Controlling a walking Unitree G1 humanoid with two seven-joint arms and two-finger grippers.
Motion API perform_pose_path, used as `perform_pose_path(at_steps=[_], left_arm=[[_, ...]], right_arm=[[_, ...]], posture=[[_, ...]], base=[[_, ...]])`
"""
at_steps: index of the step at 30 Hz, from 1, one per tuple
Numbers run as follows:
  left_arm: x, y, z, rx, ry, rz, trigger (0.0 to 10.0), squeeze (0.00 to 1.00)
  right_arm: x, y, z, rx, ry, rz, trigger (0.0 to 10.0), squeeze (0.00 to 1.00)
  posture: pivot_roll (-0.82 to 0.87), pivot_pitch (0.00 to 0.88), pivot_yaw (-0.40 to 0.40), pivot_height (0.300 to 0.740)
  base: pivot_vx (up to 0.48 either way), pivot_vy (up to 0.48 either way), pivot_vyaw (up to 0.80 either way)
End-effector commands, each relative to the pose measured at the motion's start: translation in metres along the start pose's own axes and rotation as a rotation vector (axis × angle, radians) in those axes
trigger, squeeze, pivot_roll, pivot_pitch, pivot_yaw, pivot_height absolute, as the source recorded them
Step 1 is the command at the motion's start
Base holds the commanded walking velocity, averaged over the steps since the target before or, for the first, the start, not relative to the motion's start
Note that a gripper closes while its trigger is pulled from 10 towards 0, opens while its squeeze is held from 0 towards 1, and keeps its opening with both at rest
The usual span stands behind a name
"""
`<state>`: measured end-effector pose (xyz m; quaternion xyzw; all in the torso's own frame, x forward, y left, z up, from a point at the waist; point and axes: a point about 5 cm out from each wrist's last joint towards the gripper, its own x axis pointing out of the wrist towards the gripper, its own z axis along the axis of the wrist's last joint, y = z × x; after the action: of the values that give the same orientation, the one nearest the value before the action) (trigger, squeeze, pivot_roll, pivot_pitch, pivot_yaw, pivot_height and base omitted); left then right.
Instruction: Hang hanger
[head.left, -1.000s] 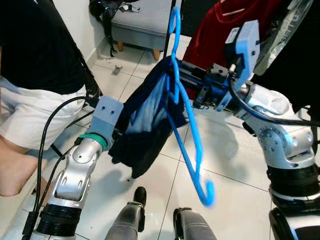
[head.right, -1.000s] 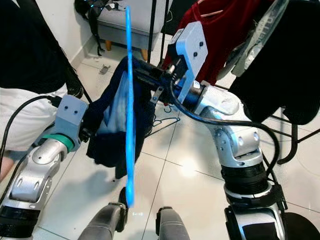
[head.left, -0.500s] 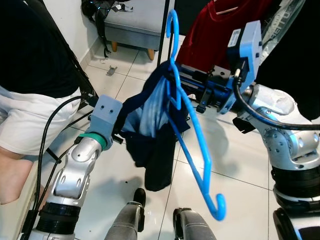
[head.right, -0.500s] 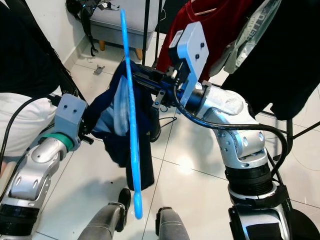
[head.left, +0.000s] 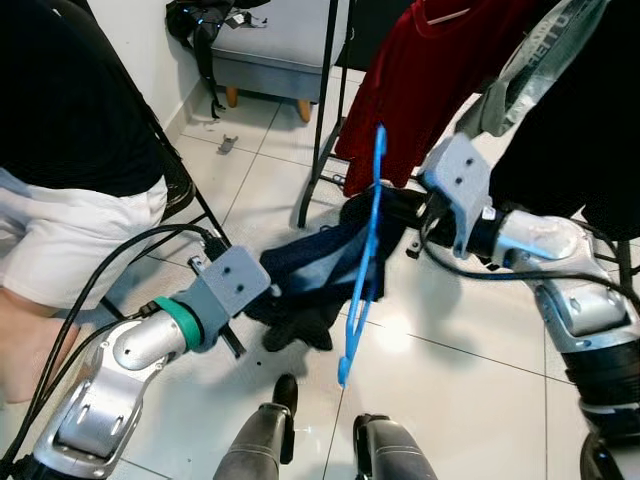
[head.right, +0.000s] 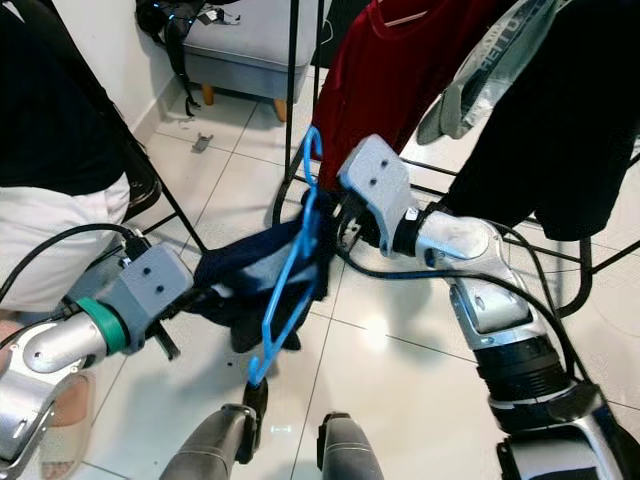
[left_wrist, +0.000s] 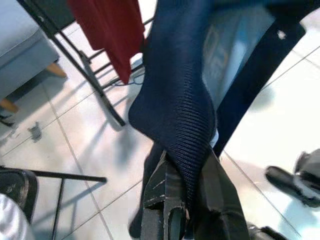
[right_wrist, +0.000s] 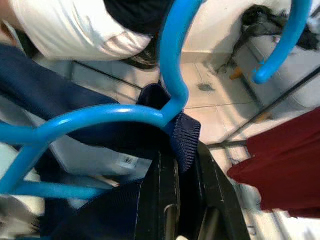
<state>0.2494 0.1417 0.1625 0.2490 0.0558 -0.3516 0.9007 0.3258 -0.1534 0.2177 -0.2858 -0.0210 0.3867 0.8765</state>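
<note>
Your right gripper (right_wrist: 175, 200) is clamped on the blue hanger (head.left: 366, 262) and the navy garment (head.left: 320, 275) collar together. Your left gripper (left_wrist: 187, 200) pinches the garment's far edge, likely stretching it for threading. Clothes rack (head.left: 325, 110) stands just behind.

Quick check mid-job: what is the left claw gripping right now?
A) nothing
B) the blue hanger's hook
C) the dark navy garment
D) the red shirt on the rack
C: in the left wrist view the left claw pinches a ribbed fold of the dark navy garment between its fingers.
</note>
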Motion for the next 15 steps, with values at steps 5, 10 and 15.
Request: perform_pose_path(at_steps=[5, 10, 15], left_arm=[[-0.001, -0.019, 0.020, -0.225, -0.088, -0.198, 10.0, 0.00], [0.001, -0.022, 0.040, -0.422, -0.185, -0.281, 10.0, 0.00], [0.000, -0.022, 0.047, -0.490, -0.226, -0.323, 10.0, 0.00]], right_arm=[[0.014, -0.007, -0.006, -0.053, 0.034, -0.181, 10.0, 0.00], [0.028, -0.012, -0.001, -0.113, 0.030, -0.343, 10.0, 0.00], [0.035, -0.013, 0.000, -0.164, 0.036, -0.382, 10.0, 0.00]], posture=[[-0.04, 0.179, 0.086, 0.740], [-0.04, 0.180, 0.086, 0.740], [-0.04, 0.180, 0.083, 0.740]], base=[[0.000, 0.000, 0.00], [0.000, 0.000, 0.00], [0.000, 0.000, 0.00]])
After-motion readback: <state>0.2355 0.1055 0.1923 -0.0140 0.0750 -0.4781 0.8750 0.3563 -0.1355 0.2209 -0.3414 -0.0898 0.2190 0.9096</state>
